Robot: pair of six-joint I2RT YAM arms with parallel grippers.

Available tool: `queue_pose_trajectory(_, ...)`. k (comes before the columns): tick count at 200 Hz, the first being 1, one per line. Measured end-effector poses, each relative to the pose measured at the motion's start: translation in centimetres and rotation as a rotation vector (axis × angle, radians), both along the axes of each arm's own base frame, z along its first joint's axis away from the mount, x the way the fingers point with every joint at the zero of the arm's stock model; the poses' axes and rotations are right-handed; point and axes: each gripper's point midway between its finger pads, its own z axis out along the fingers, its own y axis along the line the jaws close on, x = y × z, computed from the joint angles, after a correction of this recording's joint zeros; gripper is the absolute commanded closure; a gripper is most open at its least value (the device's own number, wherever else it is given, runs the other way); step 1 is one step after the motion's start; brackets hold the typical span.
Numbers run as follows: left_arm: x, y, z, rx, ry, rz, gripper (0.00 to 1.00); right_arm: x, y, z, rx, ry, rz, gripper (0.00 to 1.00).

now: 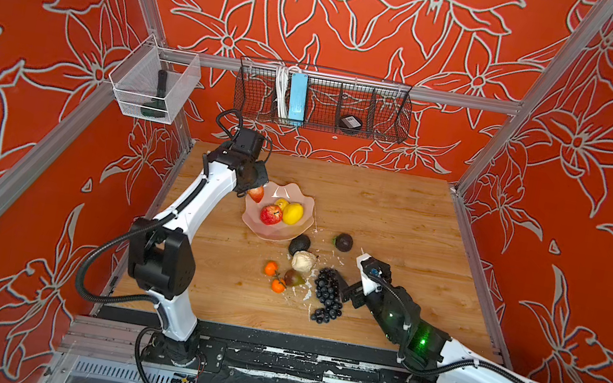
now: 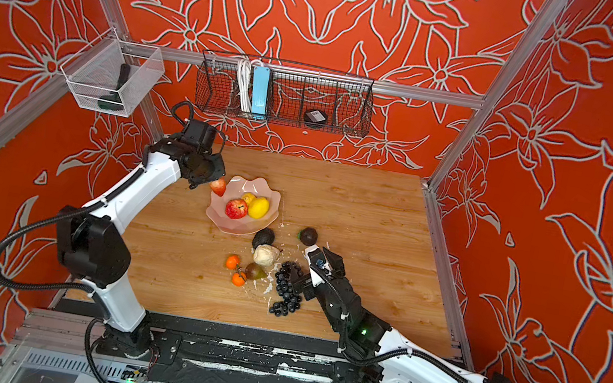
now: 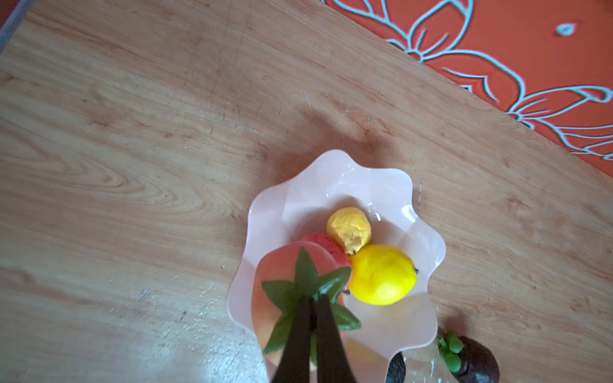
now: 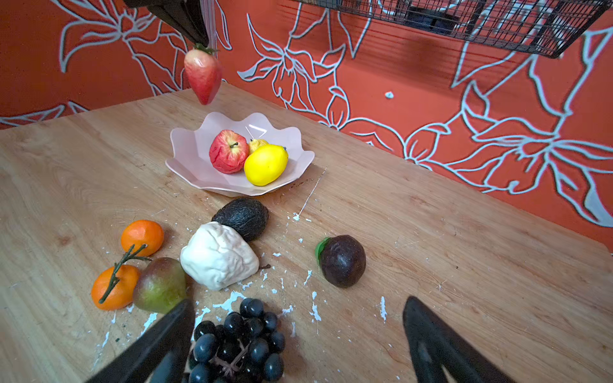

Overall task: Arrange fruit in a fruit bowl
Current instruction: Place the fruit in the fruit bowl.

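The pale pink fruit bowl holds a red apple, a yellow lemon and a small yellow fruit. My left gripper is shut on the green leaves of a strawberry, which hangs above the bowl's left rim. On the table lie an avocado, a cream lumpy piece, two oranges, a pear, a dark round fruit and a grape bunch. My right gripper stands open, low beside the grapes, holding nothing.
White flecks are scattered over the wooden table around the loose fruit. A black wire basket and a clear bin hang on the rails by the back and left walls, above the table. Metal frame rails border both table sides.
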Motion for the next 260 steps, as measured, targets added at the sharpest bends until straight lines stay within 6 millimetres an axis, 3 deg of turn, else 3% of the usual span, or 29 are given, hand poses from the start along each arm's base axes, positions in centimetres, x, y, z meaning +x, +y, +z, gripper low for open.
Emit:
queue_pose_trajectory(47,2.3,-0.6,-2.6,-0.024,0.068,-0.013,1.0,0.0,0.0,-0.1,0.001,0.005,-0.001,0.02)
queue_pose_trajectory(128,6.7,-1.6,-4.4,-0.042,0.085,-0.038,1.0,0.1,0.2,-1.0,-0.026,0.023,0.0,0.02)
queue_pose_trajectory(217,7.5,-2.4,-8.1,-0.06,0.168,-0.06,1.0,0.3,0.3,-1.8,-0.047,0.037,-0.004,0.02)
queue_pose_trajectory(260,7.4,-2.5,-8.7,-0.069,0.182,-0.064,0.98,0.3,0.3,-1.9,-0.05,0.039,-0.004,0.02)
